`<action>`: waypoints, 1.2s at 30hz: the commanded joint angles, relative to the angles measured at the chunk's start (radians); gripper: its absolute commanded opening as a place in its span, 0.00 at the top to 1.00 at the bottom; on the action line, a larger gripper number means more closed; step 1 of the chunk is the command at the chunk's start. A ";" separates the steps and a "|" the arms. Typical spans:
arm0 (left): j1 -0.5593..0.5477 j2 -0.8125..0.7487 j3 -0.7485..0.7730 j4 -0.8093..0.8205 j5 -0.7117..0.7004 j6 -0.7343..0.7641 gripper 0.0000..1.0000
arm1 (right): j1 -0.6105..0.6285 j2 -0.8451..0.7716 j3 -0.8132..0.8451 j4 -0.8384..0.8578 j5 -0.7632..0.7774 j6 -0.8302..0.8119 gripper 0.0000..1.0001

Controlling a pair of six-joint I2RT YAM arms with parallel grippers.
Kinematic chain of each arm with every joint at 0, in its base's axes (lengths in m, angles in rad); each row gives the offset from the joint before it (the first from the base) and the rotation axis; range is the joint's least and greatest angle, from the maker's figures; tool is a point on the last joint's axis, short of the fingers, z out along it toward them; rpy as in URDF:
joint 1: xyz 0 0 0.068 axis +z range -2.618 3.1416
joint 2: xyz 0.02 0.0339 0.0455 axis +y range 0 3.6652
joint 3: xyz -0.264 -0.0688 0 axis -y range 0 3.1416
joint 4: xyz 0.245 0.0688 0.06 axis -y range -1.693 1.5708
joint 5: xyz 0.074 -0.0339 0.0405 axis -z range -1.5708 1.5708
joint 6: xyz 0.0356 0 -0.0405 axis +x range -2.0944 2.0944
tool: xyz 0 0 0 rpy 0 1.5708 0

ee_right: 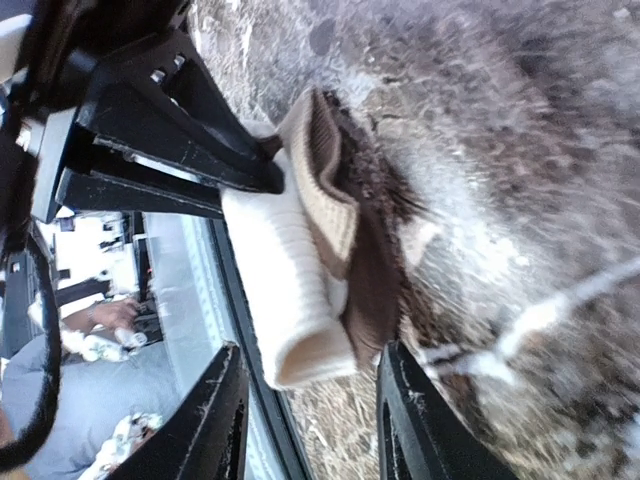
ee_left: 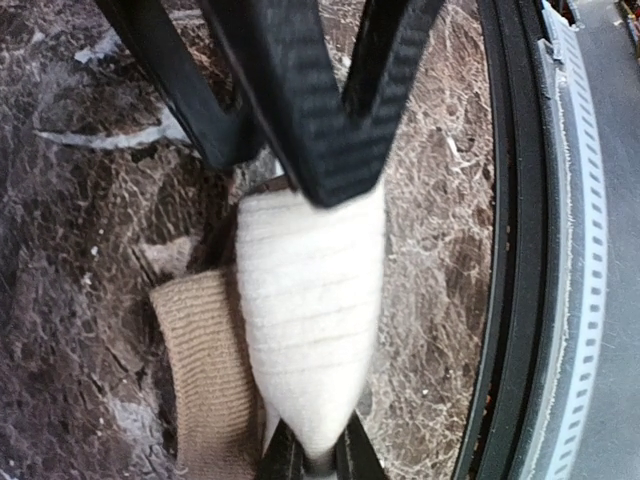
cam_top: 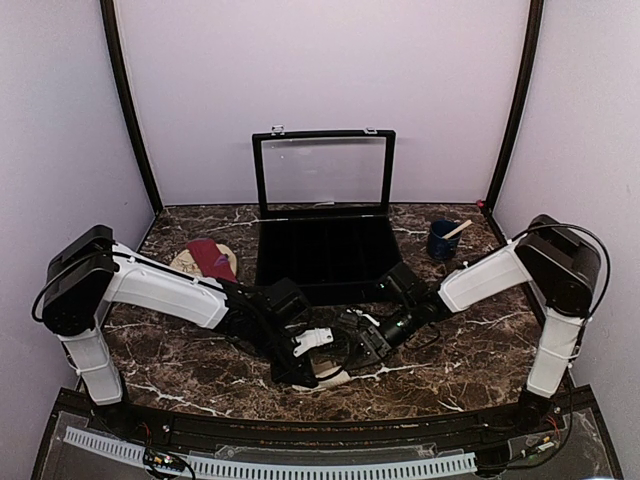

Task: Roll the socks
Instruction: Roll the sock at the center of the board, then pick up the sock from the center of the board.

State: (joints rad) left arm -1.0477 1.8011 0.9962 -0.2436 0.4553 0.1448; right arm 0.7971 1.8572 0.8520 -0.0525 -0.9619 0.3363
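The cream-beige sock (ee_left: 310, 290) with brown patches (ee_right: 370, 270) lies partly rolled near the table's front edge (cam_top: 333, 378). My left gripper (ee_left: 315, 452) is shut on one end of its cream roll, and a tan ribbed cuff (ee_left: 200, 370) lies beside it. My right gripper (ee_right: 312, 365) stands open at the roll's other end, its fingers (ee_right: 215, 420) to either side and not touching it. Both grippers meet at the table's middle front (cam_top: 340, 352). The maroon sock (cam_top: 210, 256) lies far left on a tan mat.
A black case (cam_top: 325, 255) with its clear lid (cam_top: 323, 170) raised stands at the back centre. To its right is a blue cup (cam_top: 442, 240) holding a wooden stick. The tan oval mat (cam_top: 183, 262) is at the left. The black table rim (ee_left: 505, 250) runs close by.
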 commanded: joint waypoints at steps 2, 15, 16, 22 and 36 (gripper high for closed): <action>0.029 0.047 -0.020 -0.140 0.101 -0.022 1.00 | -0.014 -0.086 -0.044 0.075 0.119 -0.007 0.60; 0.095 0.119 0.028 -0.201 0.256 -0.016 1.00 | -0.001 -0.312 -0.133 0.051 0.473 -0.160 0.62; 0.100 0.124 0.032 -0.204 0.266 -0.016 1.00 | 0.006 -0.336 -0.145 0.056 0.503 -0.167 0.62; 0.128 0.163 0.071 -0.247 0.316 -0.002 1.00 | 0.096 -0.463 -0.200 0.065 0.701 -0.257 0.62; 0.171 0.233 0.117 -0.297 0.401 0.010 1.00 | 0.388 -0.513 -0.194 0.028 0.996 -0.439 0.62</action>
State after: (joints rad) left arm -0.8848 1.9926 1.1221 -0.4473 0.8898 0.1417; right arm 1.1217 1.3338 0.6411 -0.0238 -0.0608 -0.0410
